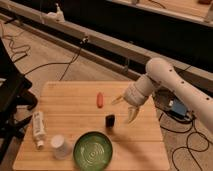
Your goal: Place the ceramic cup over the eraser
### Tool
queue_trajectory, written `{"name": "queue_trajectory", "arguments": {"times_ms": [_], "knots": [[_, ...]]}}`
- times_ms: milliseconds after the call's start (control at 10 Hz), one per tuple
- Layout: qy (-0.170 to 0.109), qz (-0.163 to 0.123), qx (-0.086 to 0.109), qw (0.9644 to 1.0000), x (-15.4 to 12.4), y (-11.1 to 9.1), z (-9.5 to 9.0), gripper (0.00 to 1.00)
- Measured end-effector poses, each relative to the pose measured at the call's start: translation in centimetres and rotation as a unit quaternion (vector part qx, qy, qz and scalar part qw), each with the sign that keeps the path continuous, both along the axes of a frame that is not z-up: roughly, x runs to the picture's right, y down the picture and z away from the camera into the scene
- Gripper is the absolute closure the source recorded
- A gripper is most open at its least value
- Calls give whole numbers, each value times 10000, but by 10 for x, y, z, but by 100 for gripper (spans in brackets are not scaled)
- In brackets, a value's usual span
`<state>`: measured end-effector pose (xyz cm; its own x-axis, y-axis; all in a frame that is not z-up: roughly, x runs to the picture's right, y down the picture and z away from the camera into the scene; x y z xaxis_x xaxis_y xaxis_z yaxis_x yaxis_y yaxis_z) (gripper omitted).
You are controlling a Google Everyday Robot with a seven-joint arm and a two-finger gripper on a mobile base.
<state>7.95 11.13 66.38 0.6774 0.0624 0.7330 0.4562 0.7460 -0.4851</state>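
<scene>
1. The wooden counter carries all the small things and stands on a floor strewn with dark cables.
2. The white arm reaches in from the right, and its gripper hangs over the right part of the counter.
3. The gripper's two pale fingers are spread apart, one pointing left and one pointing down, with nothing pinched between them.
4. The eraser, a tiny black block, sits on the counter just below and to the left of the gripper, apart from it.
5. The ceramic cup, small and white, stands near the counter's front left edge, well apart from both the eraser and the gripper.
6. A green bowl sits just to the right of the cup at the front edge, nearer the camera than the eraser.
7. A white tube-shaped bottle lies on its side along the left edge, close to the cup.
8. An orange-red oblong item lies near the middle of the counter, to the left of the gripper and beyond the eraser.
9. A black chair stands by the counter's left side, and a blue object lies on the floor to the right, under the arm.
</scene>
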Motion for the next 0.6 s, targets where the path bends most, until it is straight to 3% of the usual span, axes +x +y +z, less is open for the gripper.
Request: {"name": "queue_trajectory", "arguments": {"times_ms": [300,600], "knots": [[2,-13,-6,10000,0,4,1,32],[-205,-143,-74,9997,-29,23,1,32]]}}
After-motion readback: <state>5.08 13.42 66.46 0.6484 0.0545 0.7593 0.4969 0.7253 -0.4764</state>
